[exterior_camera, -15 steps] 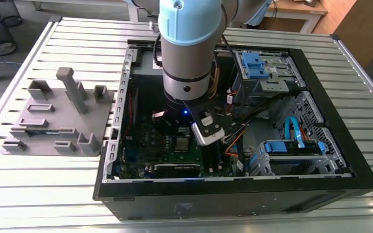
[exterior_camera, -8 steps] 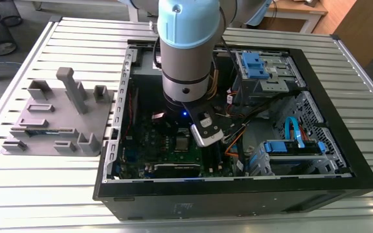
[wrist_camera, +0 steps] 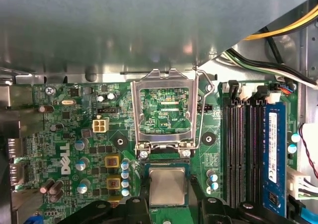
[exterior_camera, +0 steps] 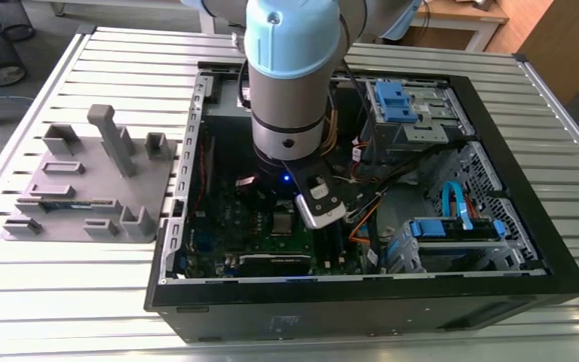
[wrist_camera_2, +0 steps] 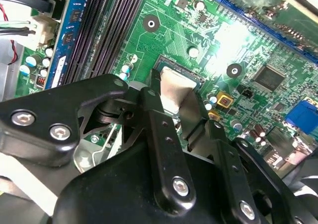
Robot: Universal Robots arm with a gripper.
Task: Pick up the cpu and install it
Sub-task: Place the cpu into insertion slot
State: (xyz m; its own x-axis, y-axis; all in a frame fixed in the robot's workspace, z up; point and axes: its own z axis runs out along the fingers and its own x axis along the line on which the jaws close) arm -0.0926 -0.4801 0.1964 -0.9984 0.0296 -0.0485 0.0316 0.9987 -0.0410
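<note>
The cpu point(wrist_camera: 168, 185), a small square chip with a dull silvery top, lies level in the socket of the green circuit board point(wrist_camera: 74, 149). The socket's metal frame point(wrist_camera: 164, 110) stands flipped open beside it. My gripper point(wrist_camera_2: 175, 99) reaches down into the computer case, and its black fingers point(wrist_camera_2: 155, 92) press against two opposite edges of the cpu point(wrist_camera_2: 171, 85). The same fingers point(wrist_camera: 136, 206) flank the chip in the first wrist view. In the exterior view my arm point(exterior_camera: 287, 90) stands over the board and hides the fingers.
Black memory slots point(wrist_camera: 243, 144) and a blue connector strip point(wrist_camera: 272, 154) run beside the socket. Cable bundles point(wrist_camera: 278, 33) and blue drive bays point(exterior_camera: 455, 230) fill the case toward the exterior view's right. A grey block tray point(exterior_camera: 88, 181) sits outside the case on the slatted table.
</note>
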